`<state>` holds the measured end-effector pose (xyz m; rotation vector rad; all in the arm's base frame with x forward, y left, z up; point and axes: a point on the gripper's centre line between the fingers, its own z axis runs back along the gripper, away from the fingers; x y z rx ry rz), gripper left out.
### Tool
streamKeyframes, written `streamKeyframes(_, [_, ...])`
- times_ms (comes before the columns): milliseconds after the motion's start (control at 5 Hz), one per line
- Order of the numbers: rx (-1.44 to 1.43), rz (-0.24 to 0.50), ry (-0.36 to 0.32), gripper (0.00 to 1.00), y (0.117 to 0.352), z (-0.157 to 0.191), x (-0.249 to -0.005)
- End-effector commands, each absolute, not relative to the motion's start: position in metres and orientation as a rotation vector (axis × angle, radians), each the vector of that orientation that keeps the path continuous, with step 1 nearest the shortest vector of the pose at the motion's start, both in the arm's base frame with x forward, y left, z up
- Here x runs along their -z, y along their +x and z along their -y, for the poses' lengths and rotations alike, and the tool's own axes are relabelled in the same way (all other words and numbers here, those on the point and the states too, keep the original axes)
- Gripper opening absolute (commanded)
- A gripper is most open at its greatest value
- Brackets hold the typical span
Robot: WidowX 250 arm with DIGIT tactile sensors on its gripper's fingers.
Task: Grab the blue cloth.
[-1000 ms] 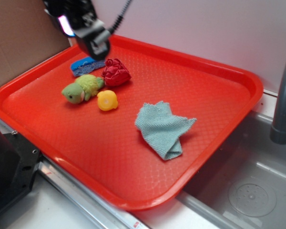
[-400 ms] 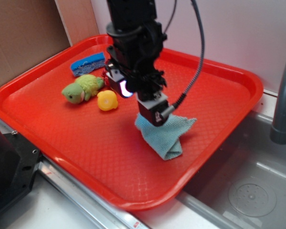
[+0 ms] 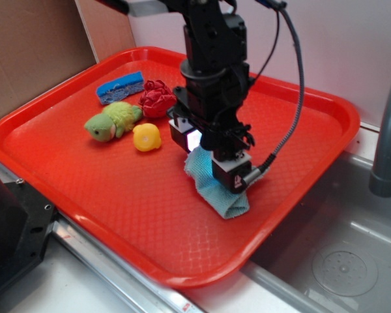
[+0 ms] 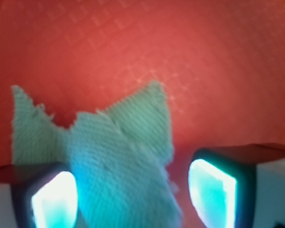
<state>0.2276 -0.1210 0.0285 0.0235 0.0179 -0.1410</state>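
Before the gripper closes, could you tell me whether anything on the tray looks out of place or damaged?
Nothing stands out. The blue cloth lies crumpled on the red tray, with the open gripper straddling it. The toys sit undisturbed near the far corner.

Black arm (image 3: 212,59), trailing cable (image 3: 293,85)

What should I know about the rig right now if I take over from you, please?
Claw: open, down over the blue cloth, a lit finger on each side of the fabric in the wrist view.
Cloth: crumpled on the red tray, toward its right side, not lifted.
Other items: green plush toy, yellow duck, red cloth ball and blue sponge sit at the tray's far left.
Done: approach and lineup.
Left: close on the cloth and lift.
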Motion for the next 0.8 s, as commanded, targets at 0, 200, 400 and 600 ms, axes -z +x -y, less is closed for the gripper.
streamKeyframes(0, [0.236, 0.029, 0.047, 0.0, 0.238, 0.128, -0.024])
streamKeyframes(200, [0.229, 0.026, 0.052, 0.0, 0.234, 0.128, -0.02])
streamKeyframes(400, [0.224, 0.011, 0.069, 0.0, 0.232, 0.127, -0.024])
streamKeyframes(600, [0.162, 0.011, 0.026, 0.0, 0.23, 0.116, -0.046])
